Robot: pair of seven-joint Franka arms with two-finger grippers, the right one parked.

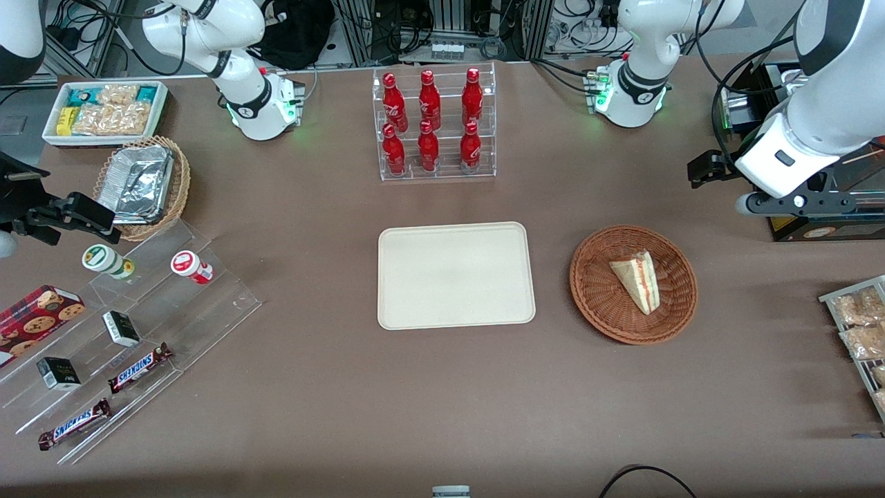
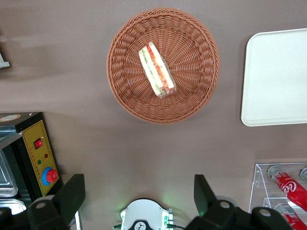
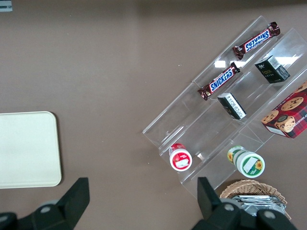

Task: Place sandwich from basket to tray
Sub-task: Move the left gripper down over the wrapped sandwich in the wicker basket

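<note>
From my station I see the triangular wedge of white-bread sandwich (image 1: 639, 280) with its red, orange and green filling lying on its side inside the round, shallow, reddish-brown woven wicker basket (image 1: 603, 299), roughly at the bowl's middle; the wrist camera shows the same sandwich (image 2: 157, 70) resting on the basket's weave (image 2: 192, 91) with its layered edge facing up. The flat cream-beige rectangular tray (image 1: 456, 274) with rounded corners sits on the brown table (image 1: 442, 401) just beside the basket, toward the parked arm's end, apart from it and with nothing on it; one of its corners also shows in the wrist view (image 2: 276, 79). My left arm's black two-finger gripper (image 2: 139, 196) hangs high above the table, well apart from the basket and farther from the front camera than it is, with its fingers (image 2: 72, 194) spread wide and nothing between them; in the front view the arm's white wrist and black hand (image 1: 795, 197) sit toward the working arm's end, above a black box with a yellow panel (image 2: 41, 158). Farther from the front camera than the tray stands a clear acrylic rack of six red cola bottles (image 1: 432, 124). Toward the parked arm's end I see a lighter tan wicker basket of foil containers (image 1: 142, 183), a white bin of snack packets (image 1: 107, 111), and a clear stepped display holding Snickers bars (image 1: 138, 366), small dark boxes and two little cups
</note>
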